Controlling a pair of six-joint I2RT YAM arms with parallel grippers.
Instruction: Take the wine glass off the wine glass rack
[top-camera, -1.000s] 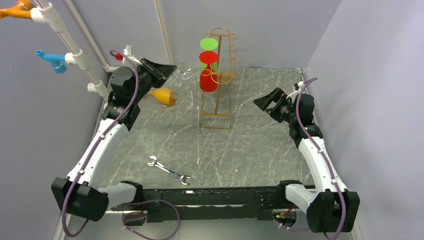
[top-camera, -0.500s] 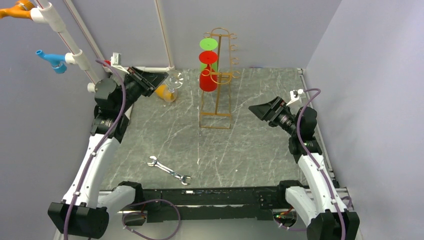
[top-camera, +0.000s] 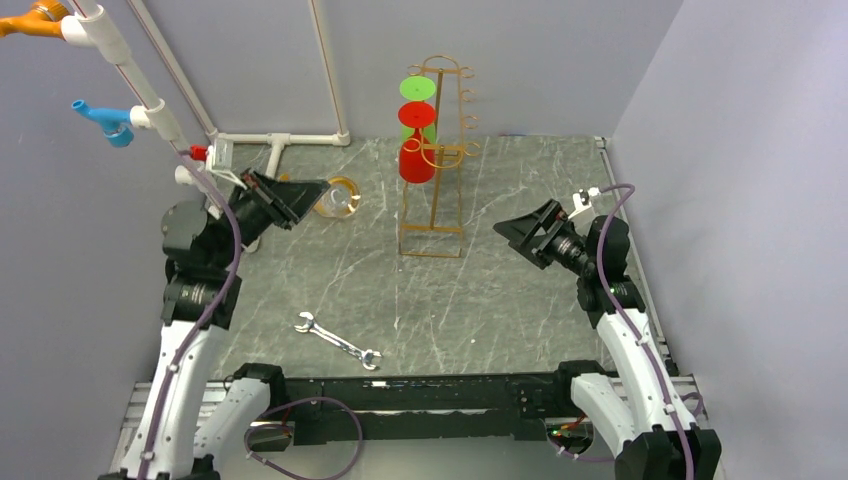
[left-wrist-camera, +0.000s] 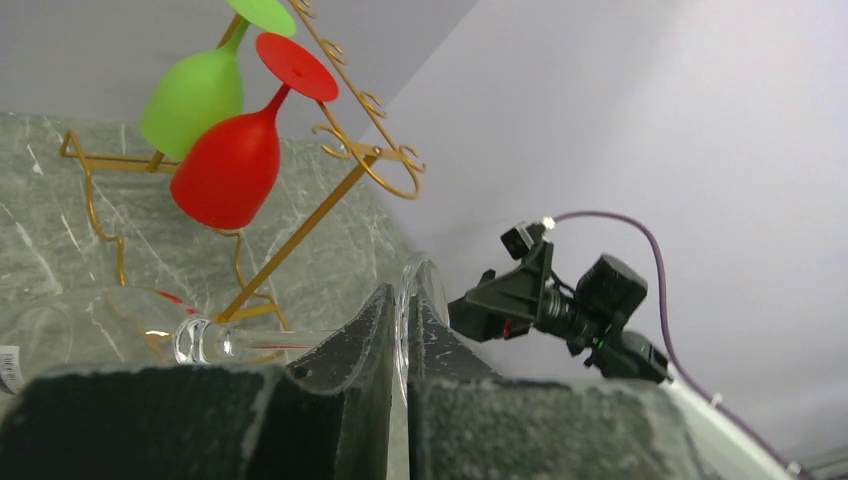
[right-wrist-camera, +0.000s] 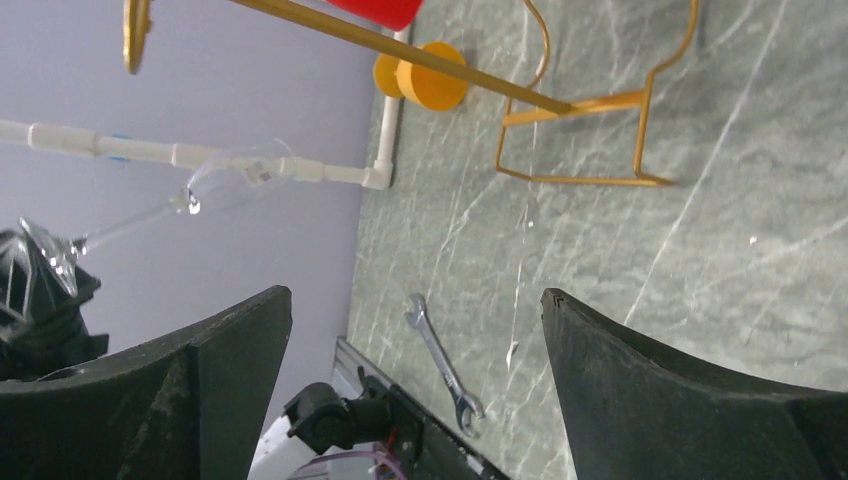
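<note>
Top external view: left claw (top-camera: 318, 192) grips the clear glass (top-camera: 340, 197) by its foot, well apart from the rack (top-camera: 437, 160), above the bench (top-camera: 500, 300). Right claw (top-camera: 512, 238) gapes wide, holding nothing. Removal looks done; passing it to the right claw looks to be next.

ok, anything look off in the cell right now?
The orange glass lies on its side on the table near the white pipe frame, not hung on the wine glass rack. A wrench also lies loose near the arm bases.
</note>
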